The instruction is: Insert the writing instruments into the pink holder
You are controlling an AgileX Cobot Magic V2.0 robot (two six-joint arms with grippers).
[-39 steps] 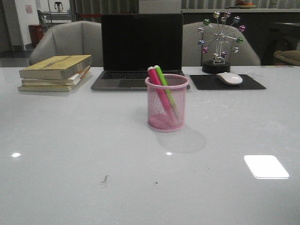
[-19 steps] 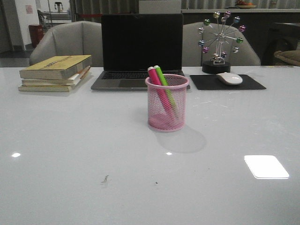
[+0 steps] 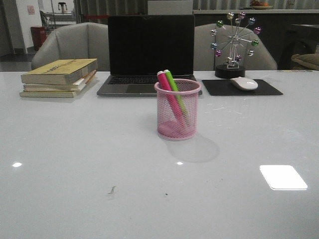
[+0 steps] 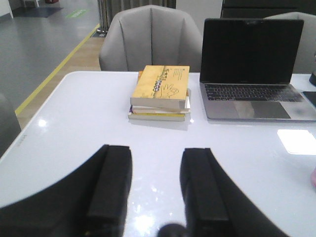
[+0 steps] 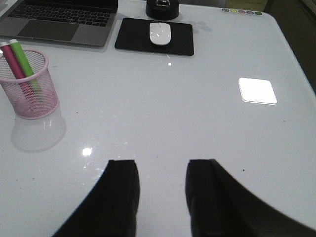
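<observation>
The pink mesh holder [image 3: 178, 110] stands upright at the middle of the white table, in front of the laptop. Inside it lean the magenta highlighter [image 3: 168, 94] and the lime green highlighter [image 3: 174, 89], tops poking above the rim. The right wrist view also shows the holder [image 5: 28, 89] with both markers [image 5: 19, 61] in it. My right gripper [image 5: 162, 165] is open and empty, well away from the holder. My left gripper [image 4: 156, 153] is open and empty above bare table near the books. Neither arm appears in the front view.
A stack of books [image 3: 59, 77] lies at the back left and a black laptop [image 3: 149, 55] behind the holder. A white mouse [image 3: 244, 83] rests on a black pad [image 3: 241, 87], with a ferris-wheel ornament [image 3: 232, 45] behind. Two grey chairs stand beyond the table.
</observation>
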